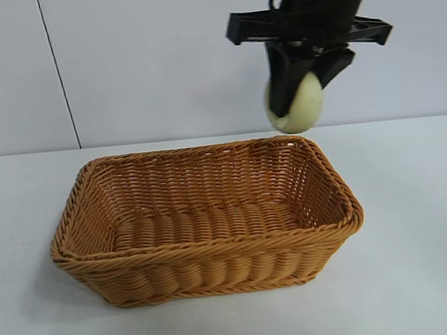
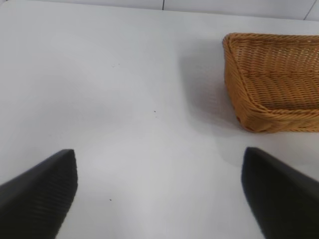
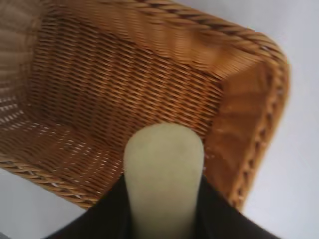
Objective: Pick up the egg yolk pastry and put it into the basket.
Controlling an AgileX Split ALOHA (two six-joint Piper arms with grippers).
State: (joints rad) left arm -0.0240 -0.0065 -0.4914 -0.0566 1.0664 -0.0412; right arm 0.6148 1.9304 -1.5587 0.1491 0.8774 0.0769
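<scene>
My right gripper [image 1: 299, 89] hangs in the air above the far right corner of the basket [image 1: 208, 252], and its black fingers [image 1: 282, 83] are clamped partway closed around the egg yolk pastry [image 1: 301, 108]. The pastry is pale yellow and rounded, pinched on both sides, with its lower end poking out below my fingertips. It is well clear of the wicker, touching nothing but my fingers. From my right wrist I look down past the pastry [image 3: 163, 169] into the basket's woven floor and its corner rim [image 3: 269, 99]. The basket sits on the white table [image 1: 416, 196]. My left gripper [image 2: 159, 194] is off to the side over bare table, spread wide and holding nothing, with the basket's end [image 2: 259, 99] just ahead of it
</scene>
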